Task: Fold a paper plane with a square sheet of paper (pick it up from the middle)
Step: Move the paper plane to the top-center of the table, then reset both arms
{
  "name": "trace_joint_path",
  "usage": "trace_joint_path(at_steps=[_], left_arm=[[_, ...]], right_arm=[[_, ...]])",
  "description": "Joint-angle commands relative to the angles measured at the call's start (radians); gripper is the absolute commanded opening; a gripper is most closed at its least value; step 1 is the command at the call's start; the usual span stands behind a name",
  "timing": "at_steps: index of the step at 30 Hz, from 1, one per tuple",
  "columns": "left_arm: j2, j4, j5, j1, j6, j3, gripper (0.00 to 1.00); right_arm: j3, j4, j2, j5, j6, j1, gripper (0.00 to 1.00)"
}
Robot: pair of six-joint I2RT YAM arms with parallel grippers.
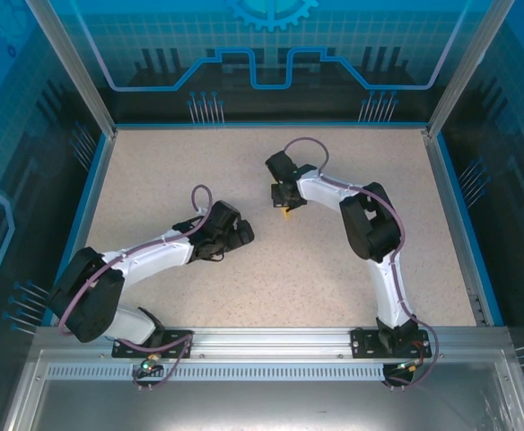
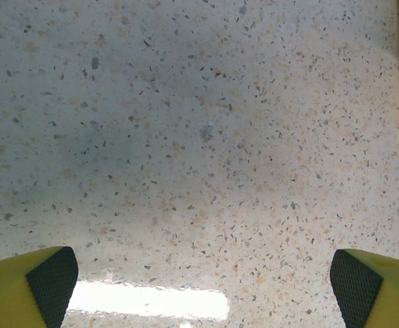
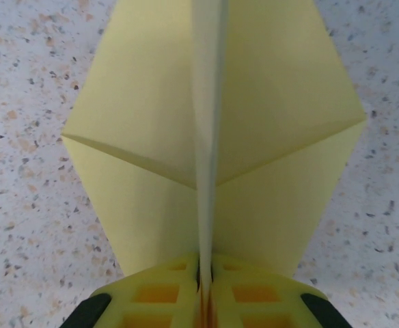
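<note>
My right gripper (image 1: pixel 286 209) pinched the paper plane (image 1: pixel 288 214), and my left gripper (image 1: pixel 237 235) stood spread wide.

From above, both my arms reached over the speckled table (image 1: pixel 352 287). The right gripper was near the middle with a small bit of yellow paper at its tip, and the left gripper was near it on the left, apart from the paper. In my left wrist view, the two yellow fingers (image 2: pixel 15 290) with dark pads (image 2: pixel 353 280) sat at the bottom corners, bare table between them, and a yellow paper edge showed at the right border. In my right wrist view, my fingers (image 3: pixel 254 301) were pressed together on the centre crease of the plane, and its two wings spread left and right above the table.
</note>
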Motion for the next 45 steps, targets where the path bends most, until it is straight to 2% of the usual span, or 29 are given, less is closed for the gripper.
trace_joint_path(at_steps=[1, 8, 13, 22, 27, 31, 33, 37, 41, 45], left_arm=[[0.013, -0.036, -0.024, 0.008, 0.031, 0.03, 0.99], [0.015, -0.03, -0.02, 0.007, 0.03, 0.031, 0.99], [0.008, -0.06, -0.04, 0.007, 0.027, 0.046, 0.99], [0.002, -0.225, -0.178, 0.008, 0.047, 0.161, 0.99], [-0.025, -0.327, -0.316, 0.017, 0.109, 0.26, 0.99], [-0.068, -0.37, -0.433, 0.058, 0.178, 0.299, 0.99], [-0.113, -0.349, -0.486, 0.093, 0.222, 0.276, 0.99], [-0.23, -0.193, -0.526, 0.159, 0.337, 0.156, 0.99], [-0.327, -0.069, -0.63, 0.204, 0.434, 0.038, 0.99], [-0.385, 0.127, -0.64, 0.256, 0.586, -0.098, 0.99]], right_arm=[[0.028, -0.045, 0.034, 0.009, -0.006, -0.012, 0.14], [0.027, -0.06, 0.052, 0.017, 0.009, -0.003, 0.16], [0.083, -0.118, -0.033, 0.024, 0.008, 0.002, 0.22], [0.111, -0.203, -0.241, 0.015, 0.027, -0.002, 0.53], [0.045, -0.194, -0.413, 0.068, 0.023, -0.026, 0.73], [-0.085, -0.111, -0.592, 0.146, -0.03, -0.074, 0.85], [-0.193, -0.041, -0.698, 0.229, -0.078, -0.1, 0.98], [-0.397, 0.024, -0.878, 0.419, -0.12, -0.177, 0.99], [-0.609, 0.072, -1.009, 0.441, -0.104, -0.327, 0.99], [-0.866, 0.279, -1.099, 0.445, -0.161, -0.416, 0.99]])
